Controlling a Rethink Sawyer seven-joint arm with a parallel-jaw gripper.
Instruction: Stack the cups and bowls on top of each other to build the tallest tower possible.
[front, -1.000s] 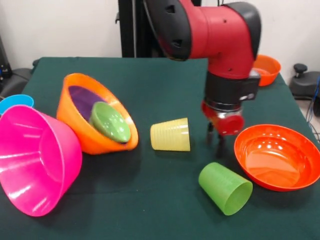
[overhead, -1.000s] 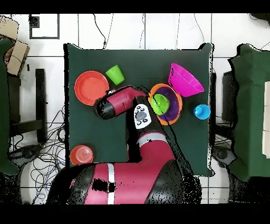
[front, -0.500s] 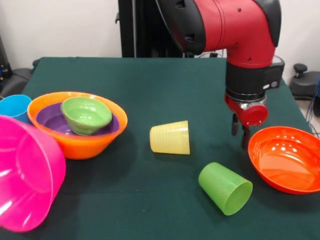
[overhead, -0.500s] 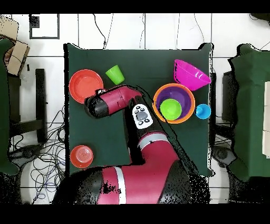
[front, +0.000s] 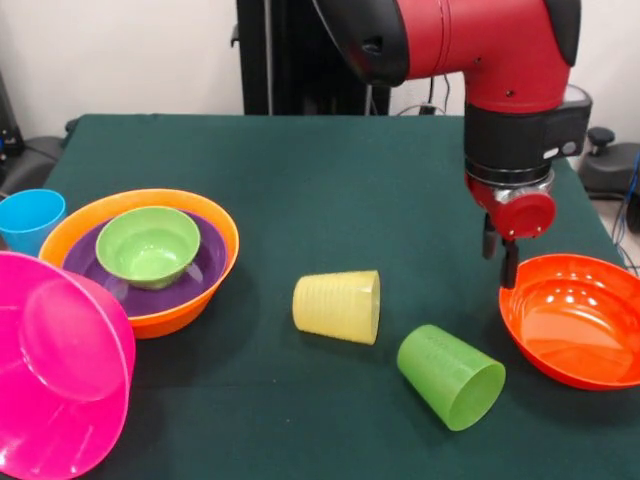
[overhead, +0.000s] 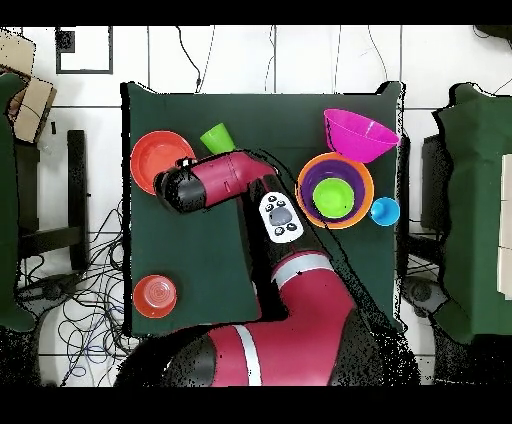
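Note:
The large orange bowl (front: 205, 300) (overhead: 303, 192) stands upright at the left with the purple bowl (front: 205, 262) (overhead: 318, 180) and the small green bowl (front: 148, 243) (overhead: 332, 197) nested in it. A yellow cup (front: 337, 306) lies on its side mid-table; the arm hides it in the overhead view. A lime green cup (front: 450, 377) (overhead: 217, 138) lies on its side nearer the front. A blue cup (front: 30, 220) (overhead: 384, 211) stands upright behind the stack. My gripper (front: 497, 255) hangs open and empty just above the left rim of the red-orange bowl (front: 575, 325) (overhead: 150, 160).
A large pink bowl (front: 55, 370) (overhead: 360, 135) lies tipped on its side at the front left, touching the orange bowl. A small orange bowl (overhead: 155, 295) sits near a table corner beside the robot's base. The table edge runs close to the right of the red-orange bowl.
The orange bowl with its nested bowls tipped back from its side to upright and slid left. The pink bowl rolled. My gripper moved right and up, over the red-orange bowl's rim.

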